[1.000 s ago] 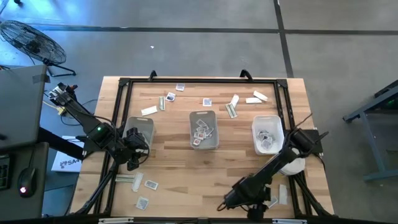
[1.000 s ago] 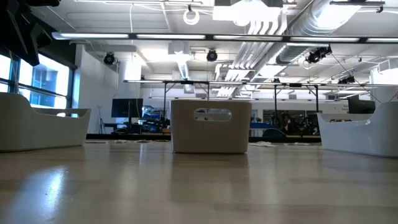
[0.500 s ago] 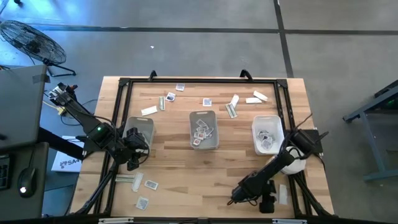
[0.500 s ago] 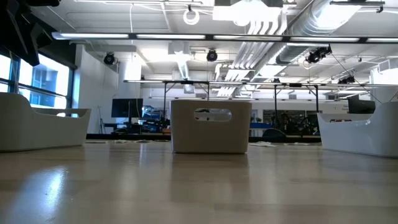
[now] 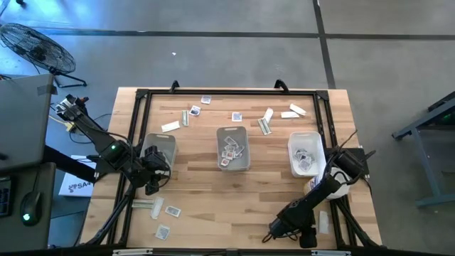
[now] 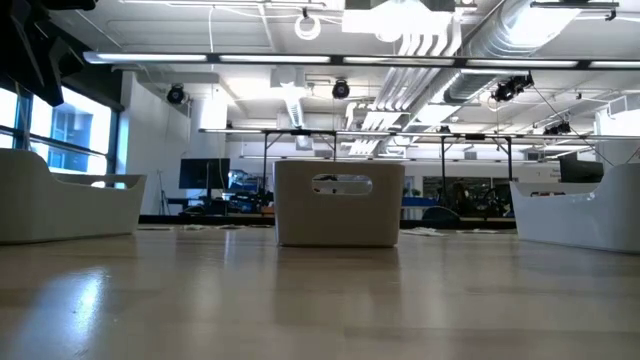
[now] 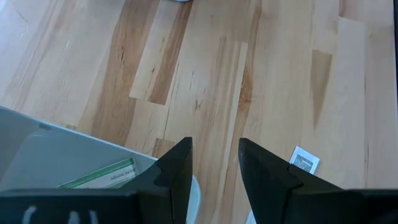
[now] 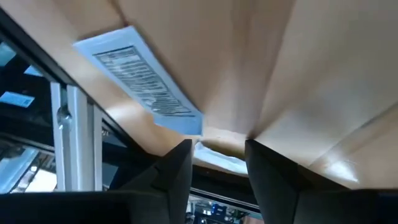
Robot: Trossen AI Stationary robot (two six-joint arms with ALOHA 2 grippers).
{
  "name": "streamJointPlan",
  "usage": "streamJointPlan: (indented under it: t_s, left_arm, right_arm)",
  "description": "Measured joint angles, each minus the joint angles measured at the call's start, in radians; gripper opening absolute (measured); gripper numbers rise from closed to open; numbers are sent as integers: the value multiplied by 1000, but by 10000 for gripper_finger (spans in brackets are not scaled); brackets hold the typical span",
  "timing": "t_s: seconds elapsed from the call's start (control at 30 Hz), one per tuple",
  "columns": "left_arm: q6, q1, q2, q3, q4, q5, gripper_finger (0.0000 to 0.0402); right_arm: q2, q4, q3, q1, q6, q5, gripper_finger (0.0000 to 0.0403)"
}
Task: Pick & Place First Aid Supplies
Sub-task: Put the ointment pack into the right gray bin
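The bench is pale wood with a black frame around its edges. It stands on a grey floor, with a round wire fan off past the far left corner. The low view looks across the wood into a big bright room with white pipes on the ceiling.

3 trays sit in a row across the middle: a grey one on the left, a grey one in the middle, and a white one on the right. Small packets lie in each. More packets are scattered along the far edge, and a few lie near the front left corner. A round white tub stands by the right edge.

One white packet has dark print on it, but the words are too small to read.

The left gripper hangs well above the bench just in front of the left tray. Its fingers are a little apart and hold nothing. A green-and-white strip lies in the tray beside them.

The right arm reaches from the right edge to the front edge. The right gripper is low there, fingers apart and holding nothing, with the printed packet just ahead.
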Motion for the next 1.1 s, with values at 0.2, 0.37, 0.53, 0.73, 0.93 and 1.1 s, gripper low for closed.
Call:
streamJointPlan:
  t_s: [0.2, 0.37, 0.53, 0.73, 0.93, 1.1]
  left_arm:
    - [0, 0, 0, 0, 0, 0, 128]
    - [0, 0, 0, 0, 0, 0, 128]
    - [0, 0, 0, 0, 0, 0, 128]
    - [0, 0, 0, 0, 0, 0, 128]
    - [0, 0, 0, 0, 0, 0, 128]
    - [0, 0, 0, 0, 0, 0, 128]
  right_arm:
    - [0, 22, 0, -4, 74, -33, 131]
    - [0, 43, 0, -2, 134, -158, 130]
    - [-1, 65, 0, -2, 172, -203, 139]
    - [-2, 110, 0, -2, 221, -200, 153]
    - [2, 170, 0, -1, 277, -162, 161]
    - [2, 173, 0, -2, 321, -138, 156]
